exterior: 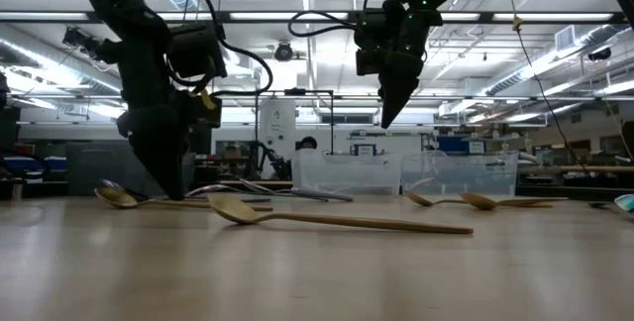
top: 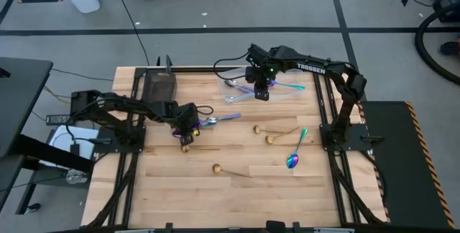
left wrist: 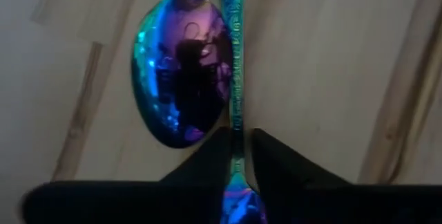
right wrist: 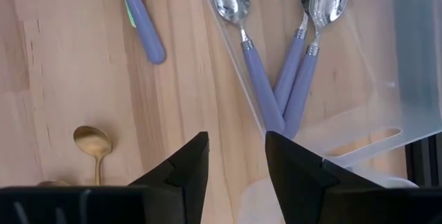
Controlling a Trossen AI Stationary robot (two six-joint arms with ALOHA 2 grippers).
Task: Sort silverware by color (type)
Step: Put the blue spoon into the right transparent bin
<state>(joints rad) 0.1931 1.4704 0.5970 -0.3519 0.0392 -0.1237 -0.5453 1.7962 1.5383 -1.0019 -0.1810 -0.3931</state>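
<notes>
L gripper (left wrist: 238, 156) down at table, left-centre, fingers nearly closed around handle of a rainbow spoon (left wrist: 235, 79) w/ second rainbow spoon (left wrist: 181, 79) just beside; R gripper (right wrist: 235, 156) parted, empty, above clear container (right wrist: 359, 124) w/ silver spoons (right wrist: 304, 51).

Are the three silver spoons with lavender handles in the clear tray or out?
In: all three silver lavender-handled spoons lie inside the clear plastic tray.
</notes>
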